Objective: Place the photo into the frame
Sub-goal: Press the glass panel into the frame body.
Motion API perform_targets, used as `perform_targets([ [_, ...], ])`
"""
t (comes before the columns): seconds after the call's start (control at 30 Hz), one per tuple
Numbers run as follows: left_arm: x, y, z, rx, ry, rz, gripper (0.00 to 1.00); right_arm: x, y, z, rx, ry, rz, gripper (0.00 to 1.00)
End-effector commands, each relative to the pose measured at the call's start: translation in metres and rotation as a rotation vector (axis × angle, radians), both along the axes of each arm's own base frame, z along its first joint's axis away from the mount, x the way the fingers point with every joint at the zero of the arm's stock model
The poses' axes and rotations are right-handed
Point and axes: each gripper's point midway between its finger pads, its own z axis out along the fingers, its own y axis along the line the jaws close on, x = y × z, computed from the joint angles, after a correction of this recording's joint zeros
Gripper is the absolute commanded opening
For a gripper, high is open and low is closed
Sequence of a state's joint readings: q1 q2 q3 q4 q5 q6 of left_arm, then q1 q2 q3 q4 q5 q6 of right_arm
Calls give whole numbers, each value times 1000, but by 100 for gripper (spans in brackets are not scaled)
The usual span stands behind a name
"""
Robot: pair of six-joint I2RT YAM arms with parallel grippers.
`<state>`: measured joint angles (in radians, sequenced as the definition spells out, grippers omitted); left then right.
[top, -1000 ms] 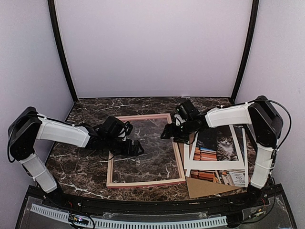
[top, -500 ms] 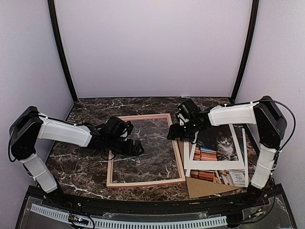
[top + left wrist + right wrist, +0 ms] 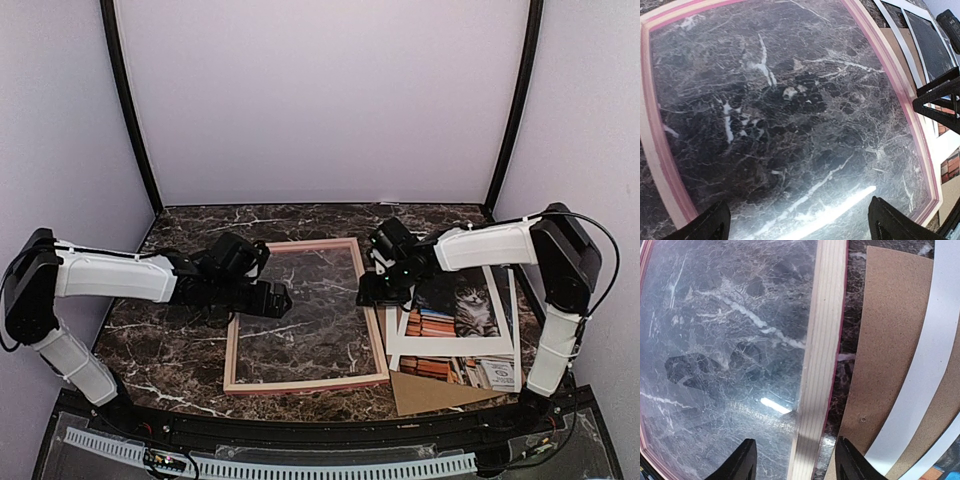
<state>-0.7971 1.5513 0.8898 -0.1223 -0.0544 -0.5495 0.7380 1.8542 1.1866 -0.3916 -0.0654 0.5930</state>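
Dark marble table (image 3: 170, 375), purple walls. Frame (image 3: 306, 382) lay flat at centre: pink rails, glare on glazing, nothing inside. Photo (image 3: 470, 300) (grey tabby, orange-red books) sat just right of it with white mat (image 3: 450, 348); stacking order unclear. Left gripper (image 3: 279, 298) spread wide, empty, over frame's left side. Right gripper (image 3: 372, 292) spread, empty, straddling right rail. Judged pre-pick; next move calls for right gripper gripping frame's right rail.

Marble table (image 3: 180, 225) with frame (image 3: 300, 382), brown board (image 3: 425, 392)
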Motion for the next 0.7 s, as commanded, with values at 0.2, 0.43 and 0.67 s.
perform_targets([
  [0.2,15,62,16,247,-63,128,99,1,0,-8,-118,-63,23,40],
  [0.43,25,101,5,260,3,208,99,-1,6,-14,-169,-81,38,34],
  [0.67,34,124,-13,299,59,234,99,-8,12,-17,-196,-94,48,32],
])
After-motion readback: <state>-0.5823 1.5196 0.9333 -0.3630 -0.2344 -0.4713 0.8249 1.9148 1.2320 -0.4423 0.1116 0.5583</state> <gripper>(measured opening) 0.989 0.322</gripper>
